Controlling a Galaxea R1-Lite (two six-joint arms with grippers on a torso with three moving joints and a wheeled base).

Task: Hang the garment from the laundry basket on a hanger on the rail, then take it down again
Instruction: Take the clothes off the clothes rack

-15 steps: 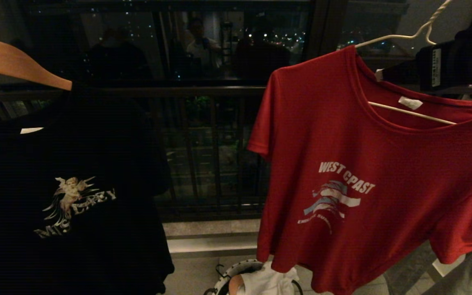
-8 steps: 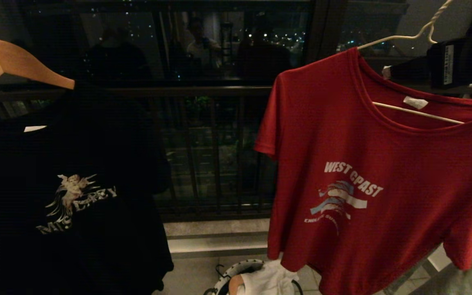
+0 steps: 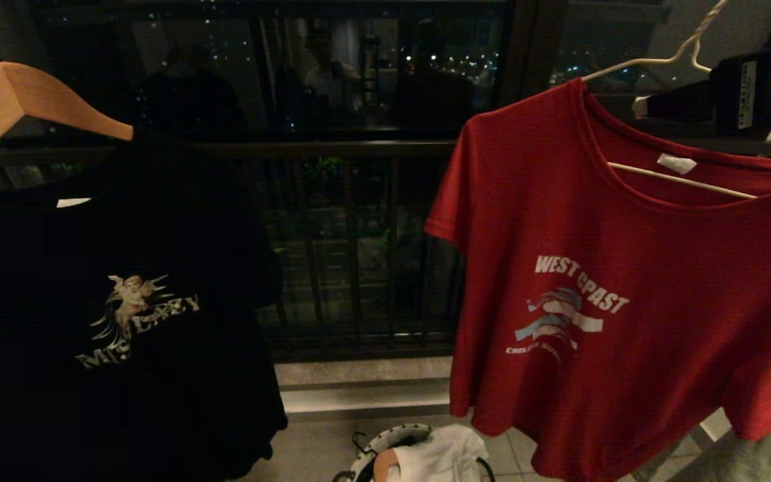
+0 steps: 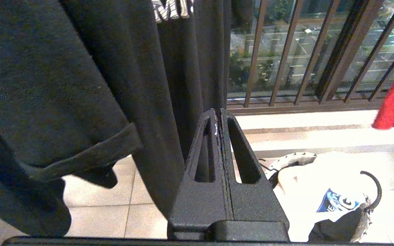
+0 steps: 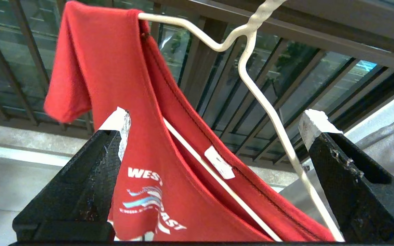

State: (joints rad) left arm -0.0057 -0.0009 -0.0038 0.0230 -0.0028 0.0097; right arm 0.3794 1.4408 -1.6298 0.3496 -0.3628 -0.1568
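Garment: the red T-shirt (image 3: 626, 281) is hanging on the right of the head view, its neckline draping over the hanger's bar.
Hanger: the cream wire hanger (image 3: 666, 60) is carrying the shirt, its twisted neck rising out of frame.
Right gripper: the right gripper (image 5: 214, 123) is hovering near the shirt's collar with its jaws spread wide, gripping nothing.
Left gripper: the left gripper (image 4: 220, 116) is sitting low beside the black T-shirt (image 3: 111, 301), fingers pressed together and empty.
Laundry basket: the basket (image 3: 385, 442) is standing on the floor below, holding a white T-shirt (image 3: 446, 455).
Wooden hanger: the tan hanger (image 3: 17, 100) is holding the black shirt at left.
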